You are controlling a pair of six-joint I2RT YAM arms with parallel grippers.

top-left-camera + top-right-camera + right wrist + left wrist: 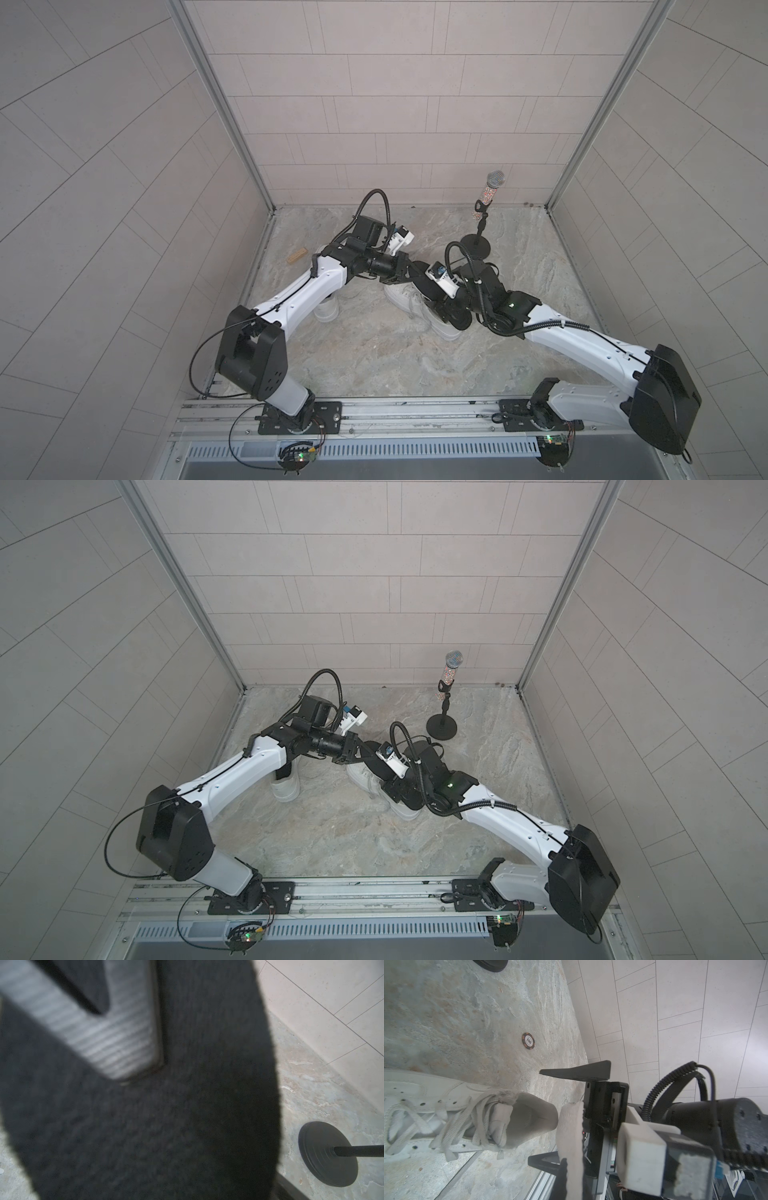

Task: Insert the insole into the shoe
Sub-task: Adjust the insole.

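The white laced shoe [401, 297] lies mid-table, and its heel opening faces the grippers in the left wrist view, shoe [446, 1093]. The insole [570, 1136] is white fleece on one side and black on the other. It hangs edge-on just behind the heel. My left gripper [415, 269] is shut on the insole. My right gripper [534, 1118] is open, its two black fingers [577, 1073] straddling the insole without pressing it. In the right wrist view the insole's dark face [166, 1115] fills most of the picture, with a ribbed grey finger [116, 1039] of the left gripper against it.
A second white shoe [326, 309] stands under the left arm. A microphone on a black stand [484, 208] is at the back right, its base [328, 1154] close to the right wrist. A poker chip [528, 1040] and a small wooden block [296, 255] lie on the table.
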